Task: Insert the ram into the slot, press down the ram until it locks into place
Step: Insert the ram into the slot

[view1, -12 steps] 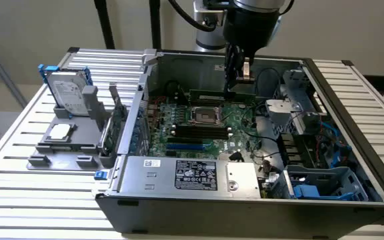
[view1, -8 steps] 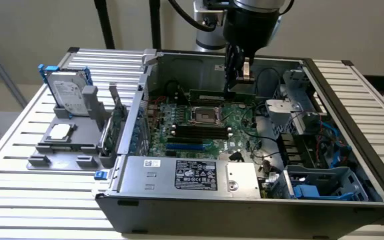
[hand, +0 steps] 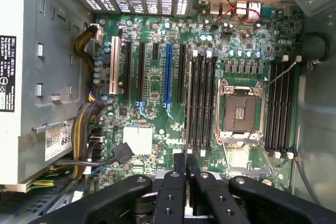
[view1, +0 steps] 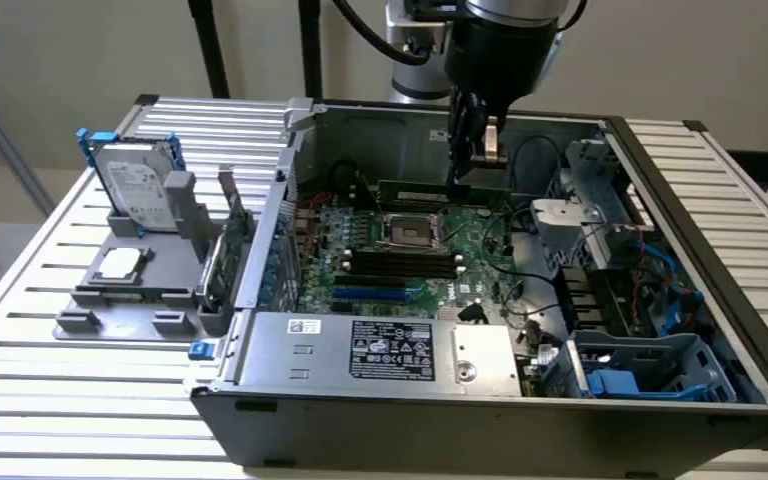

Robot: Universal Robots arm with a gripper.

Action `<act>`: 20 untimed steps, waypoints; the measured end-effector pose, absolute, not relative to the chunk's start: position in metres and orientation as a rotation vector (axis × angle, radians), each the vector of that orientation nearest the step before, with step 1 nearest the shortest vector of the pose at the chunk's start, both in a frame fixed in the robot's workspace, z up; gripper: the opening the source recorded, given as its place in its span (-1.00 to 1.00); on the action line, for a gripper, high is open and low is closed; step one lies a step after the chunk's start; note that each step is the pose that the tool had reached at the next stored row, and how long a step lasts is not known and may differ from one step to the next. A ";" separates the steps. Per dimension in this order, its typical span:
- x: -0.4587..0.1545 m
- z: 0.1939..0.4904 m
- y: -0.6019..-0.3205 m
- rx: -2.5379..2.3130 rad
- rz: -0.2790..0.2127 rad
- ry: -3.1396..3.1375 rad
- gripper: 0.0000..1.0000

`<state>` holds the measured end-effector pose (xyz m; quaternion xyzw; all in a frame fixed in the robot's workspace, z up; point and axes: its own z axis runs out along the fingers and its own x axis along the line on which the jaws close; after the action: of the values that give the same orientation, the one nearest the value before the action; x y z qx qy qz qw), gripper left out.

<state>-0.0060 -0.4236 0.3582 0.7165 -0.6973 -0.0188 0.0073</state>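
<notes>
Closest to us, jaws grip one ram (view1: 414, 190), thin, green, dark-chipped; we count four black slots (hand: 202, 103) each side of the CPU socket (hand: 240, 109).

An open computer case (view1: 491, 430) lies on a slatted table (view1: 37, 400). Its motherboard (view1: 478, 270) carries a silver CPU socket (view1: 411, 232). A blue slot (view1: 364, 294) lies near the socket, with a labelled power supply (view1: 291, 350) beyond that. Well apart from the socket, toward the exterior view's left, a hard drive (view1: 137, 185) stands in a grey holder (view1: 117, 300).
</notes>
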 end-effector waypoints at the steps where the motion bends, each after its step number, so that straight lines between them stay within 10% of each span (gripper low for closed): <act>1: -0.009 0.356 -0.424 2.241 -0.057 -2.181 -0.73; 20: -0.042 0.322 -0.399 2.298 -0.031 -2.144 -0.73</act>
<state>-0.0422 -0.3986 0.3218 0.7313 -0.6820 -0.0099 -0.0006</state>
